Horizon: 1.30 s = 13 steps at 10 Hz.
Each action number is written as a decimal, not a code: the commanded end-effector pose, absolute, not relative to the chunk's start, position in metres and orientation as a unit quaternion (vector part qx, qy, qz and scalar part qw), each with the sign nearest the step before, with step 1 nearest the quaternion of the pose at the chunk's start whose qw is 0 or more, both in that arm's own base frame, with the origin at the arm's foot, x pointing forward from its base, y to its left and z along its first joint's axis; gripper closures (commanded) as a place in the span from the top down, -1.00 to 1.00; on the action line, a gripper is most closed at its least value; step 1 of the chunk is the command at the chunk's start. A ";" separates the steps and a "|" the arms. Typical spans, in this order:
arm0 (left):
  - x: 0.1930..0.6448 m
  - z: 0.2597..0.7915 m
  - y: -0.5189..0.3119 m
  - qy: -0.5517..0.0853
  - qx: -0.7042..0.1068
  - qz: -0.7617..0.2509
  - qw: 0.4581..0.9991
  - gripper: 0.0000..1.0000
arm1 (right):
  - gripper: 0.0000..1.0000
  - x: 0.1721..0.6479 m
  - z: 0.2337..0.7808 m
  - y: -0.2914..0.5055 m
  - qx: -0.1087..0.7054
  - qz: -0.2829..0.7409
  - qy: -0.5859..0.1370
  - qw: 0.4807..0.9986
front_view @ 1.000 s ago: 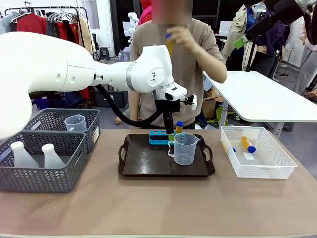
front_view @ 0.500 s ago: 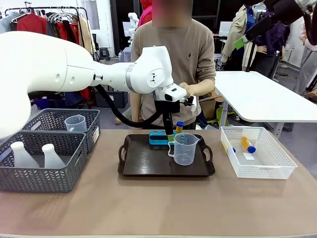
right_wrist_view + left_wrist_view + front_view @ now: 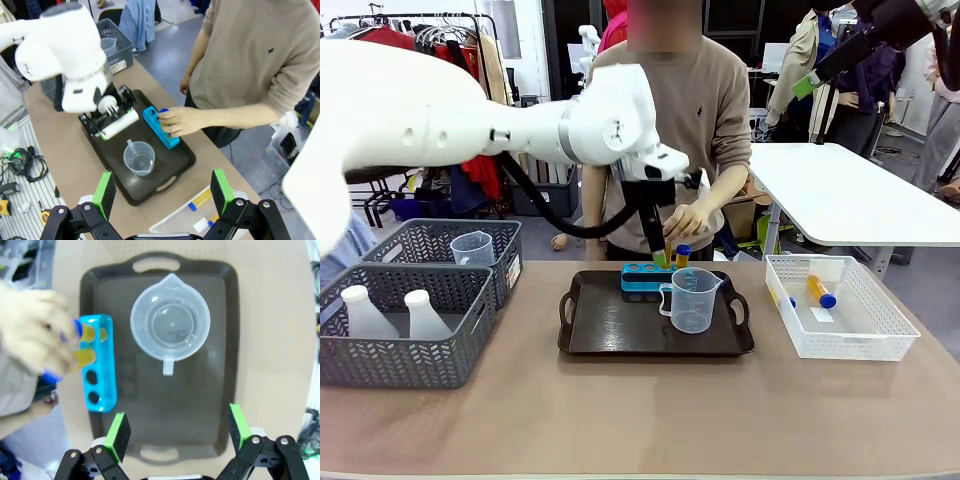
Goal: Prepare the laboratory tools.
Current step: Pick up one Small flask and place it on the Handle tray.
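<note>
With the left tool wide open and empty above the tray, where the jug stands beside the blue rack, the person's hand seating an amber tube could be struck if a descent were begun now.

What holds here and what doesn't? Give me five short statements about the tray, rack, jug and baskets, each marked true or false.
1. The measuring jug stands upright on the dark tray. True.
2. The left fingers are shut on the jug. False: they stand open above the tray, holding nothing.
3. All four holes of the blue rack are filled. False: two holes are empty.
4. A person's hand holds an amber tube at the rack. True.
5. The white basket holds the flasks. False: it holds a loose blue-capped tube; two flasks stand in a grey basket.
</note>
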State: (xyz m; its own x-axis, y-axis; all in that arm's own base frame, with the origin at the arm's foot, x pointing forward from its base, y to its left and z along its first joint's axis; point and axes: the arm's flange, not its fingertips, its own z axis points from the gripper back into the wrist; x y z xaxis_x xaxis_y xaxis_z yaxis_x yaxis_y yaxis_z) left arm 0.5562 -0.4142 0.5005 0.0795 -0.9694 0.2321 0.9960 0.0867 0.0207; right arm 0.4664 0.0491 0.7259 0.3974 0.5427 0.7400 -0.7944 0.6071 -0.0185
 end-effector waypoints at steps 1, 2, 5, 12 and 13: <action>0.533 0.533 -0.389 -0.101 -0.061 -0.630 0.767 1.00 | 1.00 0.465 0.726 0.050 0.174 0.409 -0.368 0.817; 0.525 0.554 -0.376 -0.101 -0.049 -0.609 0.785 1.00 | 1.00 0.465 0.726 0.050 0.174 0.409 -0.368 0.817; 0.505 0.616 -0.338 -0.138 0.002 -0.530 0.837 1.00 | 1.00 0.465 0.726 0.050 0.174 0.409 -0.368 0.817; 0.508 0.681 -0.278 -0.183 0.016 -0.361 0.914 1.00 | 1.00 0.465 0.726 0.050 0.174 0.409 -0.368 0.817; 0.508 0.681 -0.278 -0.183 0.016 -0.361 0.914 1.00 | 1.00 0.465 0.726 0.050 0.174 0.409 -0.368 0.817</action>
